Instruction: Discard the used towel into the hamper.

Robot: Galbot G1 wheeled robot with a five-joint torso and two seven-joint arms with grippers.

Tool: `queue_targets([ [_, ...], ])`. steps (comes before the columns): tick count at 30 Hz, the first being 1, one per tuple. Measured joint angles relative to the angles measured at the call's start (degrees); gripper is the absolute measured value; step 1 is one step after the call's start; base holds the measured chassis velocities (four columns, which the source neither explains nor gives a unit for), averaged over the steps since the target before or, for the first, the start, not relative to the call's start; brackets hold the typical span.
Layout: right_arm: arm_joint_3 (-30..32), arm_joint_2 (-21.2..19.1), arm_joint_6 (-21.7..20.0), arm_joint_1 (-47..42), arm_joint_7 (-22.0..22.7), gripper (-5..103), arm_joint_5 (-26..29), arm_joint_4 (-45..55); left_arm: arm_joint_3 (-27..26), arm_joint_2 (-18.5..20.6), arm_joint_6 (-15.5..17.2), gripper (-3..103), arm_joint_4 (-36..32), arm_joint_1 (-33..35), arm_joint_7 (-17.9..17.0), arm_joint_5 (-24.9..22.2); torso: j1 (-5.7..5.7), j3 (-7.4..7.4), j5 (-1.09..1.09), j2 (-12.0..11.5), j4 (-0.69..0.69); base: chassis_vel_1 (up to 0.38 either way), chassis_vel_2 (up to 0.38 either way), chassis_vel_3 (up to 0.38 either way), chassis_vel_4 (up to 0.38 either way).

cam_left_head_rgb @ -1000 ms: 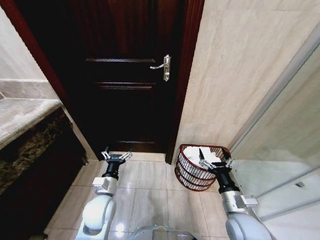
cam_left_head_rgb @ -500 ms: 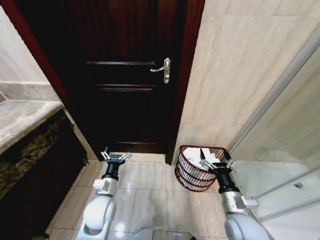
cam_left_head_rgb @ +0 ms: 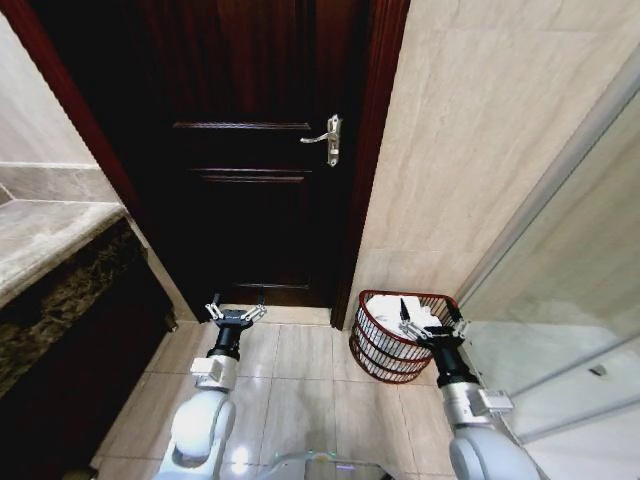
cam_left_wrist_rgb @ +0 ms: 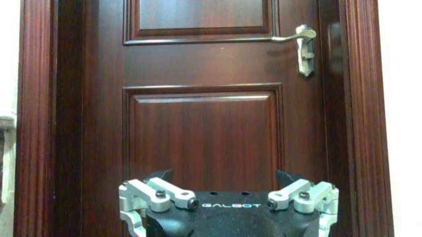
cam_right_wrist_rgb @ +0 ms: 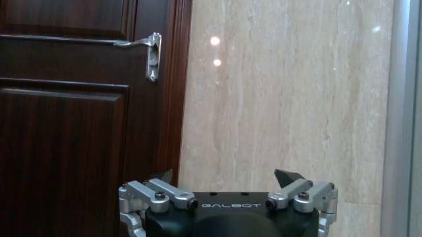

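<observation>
The hamper (cam_left_head_rgb: 382,352), a dark red-brown wire basket, stands on the floor tiles against the beige wall, right of the door. A white towel (cam_left_head_rgb: 384,306) lies inside it. My right gripper (cam_left_head_rgb: 431,313) hangs open and empty over the hamper's near right rim. To the left, my left gripper (cam_left_head_rgb: 236,306) is open and empty too, low in front of the door. In the left wrist view, the left gripper (cam_left_wrist_rgb: 224,176) faces the door panel. From the right wrist, the right gripper (cam_right_wrist_rgb: 226,177) faces the wall beside the door frame.
A shut dark wooden door (cam_left_head_rgb: 250,150) with a silver lever handle (cam_left_head_rgb: 330,138) is straight ahead. A stone counter (cam_left_head_rgb: 45,235) over a dark cabinet runs along the left. A glass panel (cam_left_head_rgb: 570,300) with a metal frame closes off the right. Pale floor tiles (cam_left_head_rgb: 300,370) lie between the arms.
The whole picture slid down slightly a second ago, so the camera moved. My left arm has barely moved. The hamper and towel stay put.
</observation>
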Motion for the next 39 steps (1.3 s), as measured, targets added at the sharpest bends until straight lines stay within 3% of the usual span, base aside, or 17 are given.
queue_targets([
  [19, -0.54, 0.09, 0.13, -0.58, 0.6, 100, -1.07, 0.58, -0.31, 0.28, 0.05, 100, -1.01, 0.65, 0.05, -0.6, -0.07, -0.11, 0.0, -0.17, 0.0, -0.004, -0.024, 0.006, 0.023],
  [26, -0.48, 0.27, 3.8, -1.17, 0.19, 100, -0.87, 0.05, -0.08, -0.25, -0.2, 100, -1.3, 1.05, 0.07, -0.26, -0.08, -0.13, 0.02, -0.2, 0.0, -0.018, -0.075, 0.02, 0.061],
  [39, 0.3, 0.55, 2.65, -0.62, 0.45, 100, 0.94, 0.31, -0.4, 0.05, 2.9, 100, -2.23, 1.24, -0.36, -0.43, 0.43, 0.5, 0.0, 0.96, -0.01, 0.0, 0.0, 0.0, 0.0],
])
